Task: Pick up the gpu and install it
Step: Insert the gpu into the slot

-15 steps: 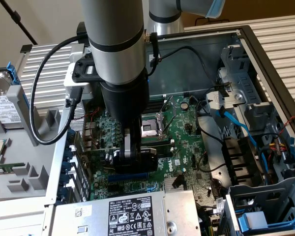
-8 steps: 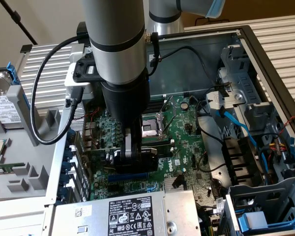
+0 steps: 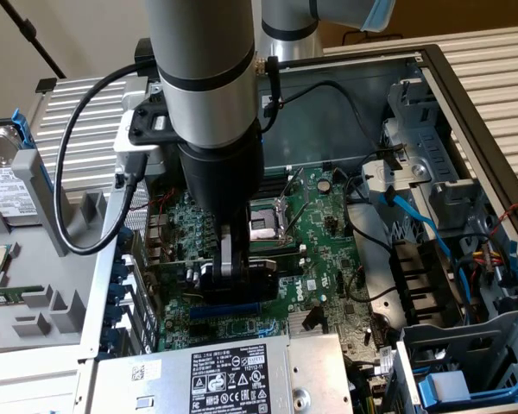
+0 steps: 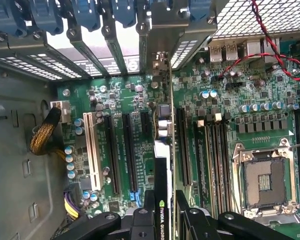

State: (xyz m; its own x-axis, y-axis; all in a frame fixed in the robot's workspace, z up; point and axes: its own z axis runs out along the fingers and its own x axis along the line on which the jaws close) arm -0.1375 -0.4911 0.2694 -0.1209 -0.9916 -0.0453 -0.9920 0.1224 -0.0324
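Wrist view: your claw point(image 4: 165, 202) pinched the gpu point(image 4: 162, 175) edge-on; its shroud point(image 4: 162, 222) read "NVIDIA QUADRO"; long axis ran parallel to the motherboard point(image 4: 115, 100) slots, far end toward the vented slot covers point(image 4: 90, 55).

**Arm Upright, Grip Closed**

The arm point(image 3: 209, 78) stood nearly vertical, grey forearm passing into a black wrist point(image 3: 217, 185). Below it the gripper point(image 3: 229, 269) pointed straight down, its two dark fingers point(image 4: 149, 212) partly closed and pressed against either face of the gpu point(image 4: 162, 192).
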